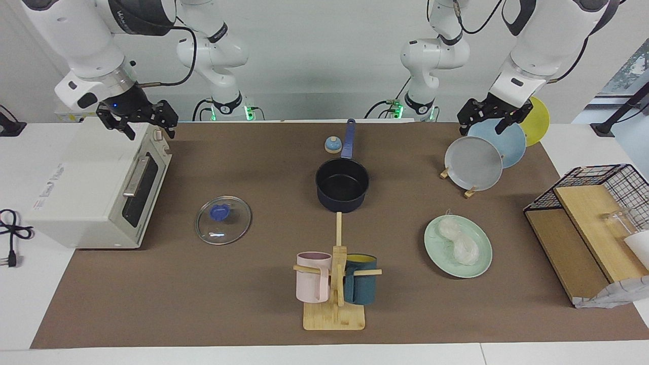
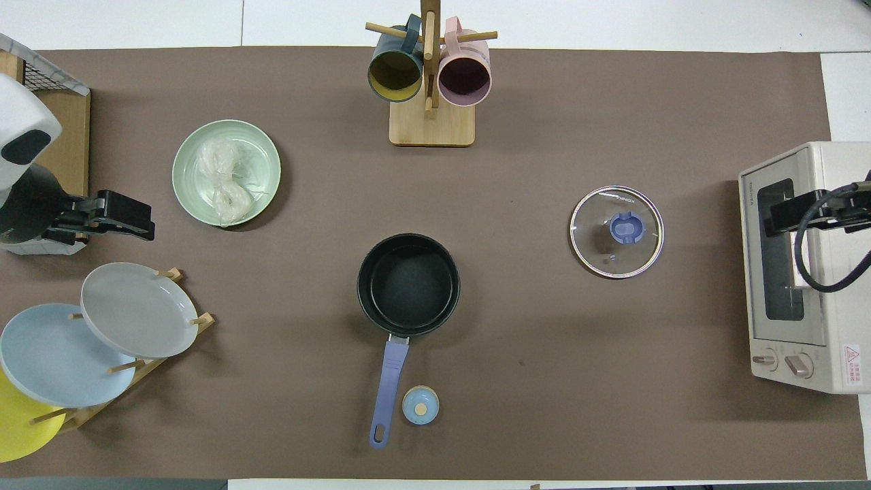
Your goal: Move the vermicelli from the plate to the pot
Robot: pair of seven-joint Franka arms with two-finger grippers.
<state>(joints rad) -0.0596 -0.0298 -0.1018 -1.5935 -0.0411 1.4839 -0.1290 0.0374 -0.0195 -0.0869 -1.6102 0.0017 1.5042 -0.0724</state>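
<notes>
Facing view high, opposite robots; overhead steep; shared table (image 1: pixel 203 304).

No brand or label reads clearly. Below the right gripper (image 2: pixel 776 221), the toaster oven (image 2: pixel 803 272) carries a small red triangle warning sticker (image 2: pixel 851 359) and tiny door lettering; the glass lid (image 2: pixel 616 232) bears small rim print, all illegible.

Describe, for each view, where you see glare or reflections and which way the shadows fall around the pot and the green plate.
Facing view: the glass lid carries small white glints, and the pot casts only a soft, faint shadow. Overhead view: the lid's metal rim shines, and the plate and pot each cast a dark crescent shadow toward the right arm's end, on the side nearer the robots.
</notes>
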